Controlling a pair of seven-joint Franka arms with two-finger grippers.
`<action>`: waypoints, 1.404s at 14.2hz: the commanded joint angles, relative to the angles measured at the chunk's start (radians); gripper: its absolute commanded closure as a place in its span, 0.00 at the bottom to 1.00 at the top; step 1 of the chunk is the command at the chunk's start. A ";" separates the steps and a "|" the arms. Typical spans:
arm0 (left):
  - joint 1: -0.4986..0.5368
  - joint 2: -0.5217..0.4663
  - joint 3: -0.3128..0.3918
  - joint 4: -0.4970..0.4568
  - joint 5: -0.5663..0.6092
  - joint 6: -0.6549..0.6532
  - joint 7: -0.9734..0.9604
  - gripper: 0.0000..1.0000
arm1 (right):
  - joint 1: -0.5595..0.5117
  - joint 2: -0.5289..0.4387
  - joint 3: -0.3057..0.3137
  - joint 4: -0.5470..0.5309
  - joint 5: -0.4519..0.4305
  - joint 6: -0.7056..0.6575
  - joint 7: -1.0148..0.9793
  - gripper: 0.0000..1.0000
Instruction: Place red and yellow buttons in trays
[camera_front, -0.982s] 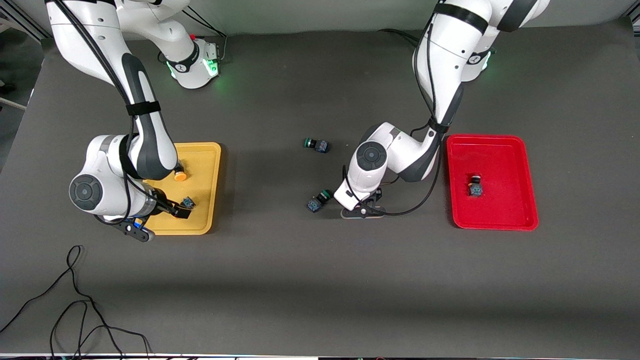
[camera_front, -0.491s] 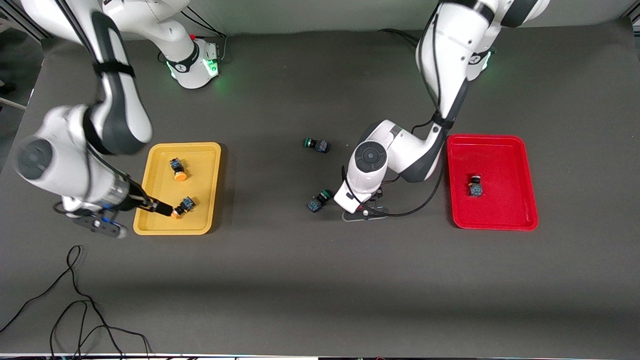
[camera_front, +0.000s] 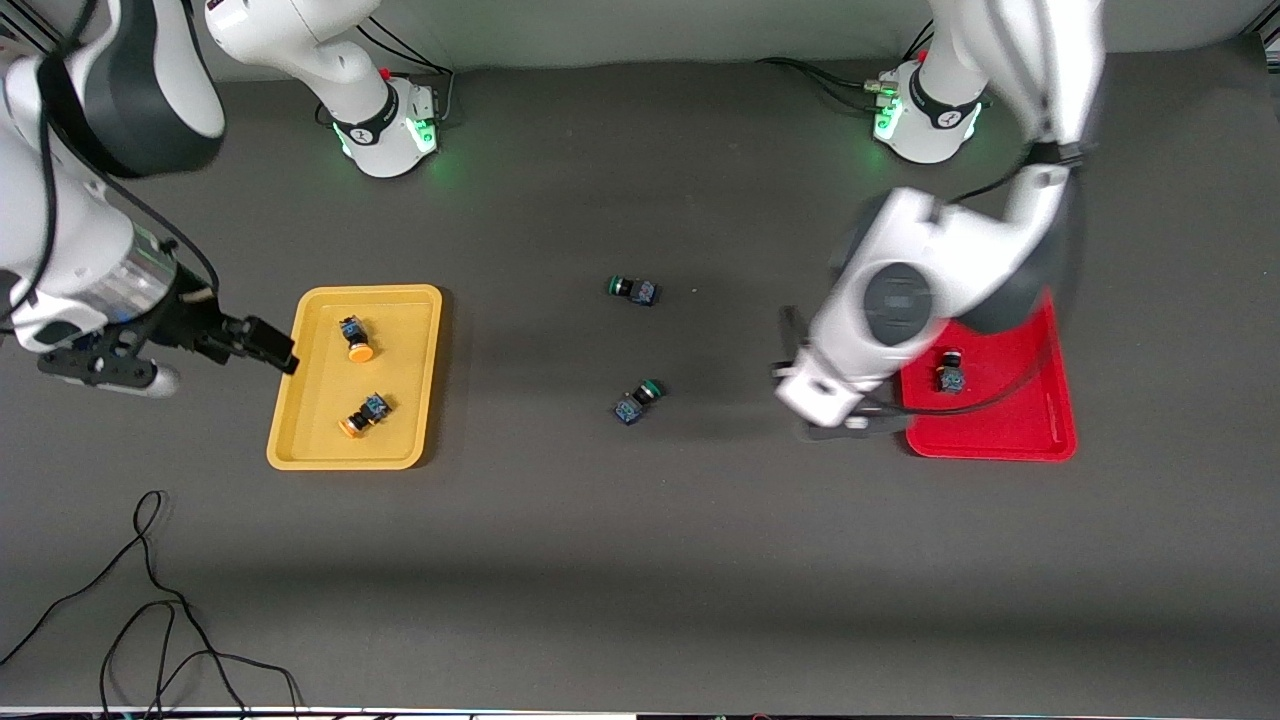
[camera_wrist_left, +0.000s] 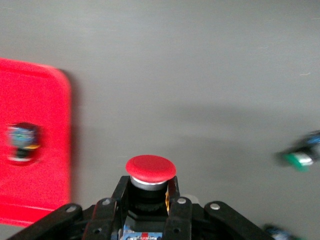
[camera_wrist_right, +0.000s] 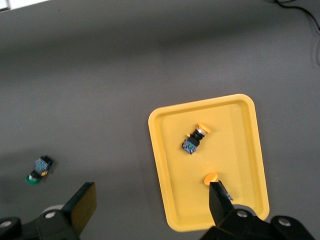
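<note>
Yellow tray (camera_front: 420, 345) holds two yellow buttons (camera_front: 354, 338); red tray (camera_front: 1010, 425) one; left hand (camera_wrist_left: 146, 210) clamps red button (camera_wrist_left: 150, 169); right hand (camera_wrist_right: 150, 202) spread

L gripper (camera_wrist_left: 147, 212) raised, fingers clamped on red-capped button (camera_wrist_left: 150, 170), R gripper (camera_wrist_right: 152, 205) raised, fingers spread, empty

On my desk (camera_front: 640, 560), a dark grey mat, I see two green-capped switches lying on their sides about midway between the two ends. One green switch (camera_front: 633, 290) lies farther from the front camera; the other green switch (camera_front: 637, 400) lies nearer to it, the two well apart (both have dark bodies with blue on them). A thin black cable (camera_front: 150, 610) loops loosely over the desk's near corner at the right arm's end.
</note>
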 joint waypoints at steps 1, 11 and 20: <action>0.158 -0.188 -0.003 -0.316 0.044 0.094 0.208 1.00 | 0.001 -0.018 -0.003 0.029 -0.024 -0.064 -0.031 0.00; 0.470 0.005 -0.002 -0.536 0.242 0.542 0.456 0.18 | -0.002 -0.054 -0.009 0.013 -0.025 -0.070 -0.032 0.00; 0.479 -0.171 -0.014 -0.297 0.225 0.099 0.528 0.00 | -0.007 -0.061 -0.022 0.013 -0.025 -0.079 -0.081 0.00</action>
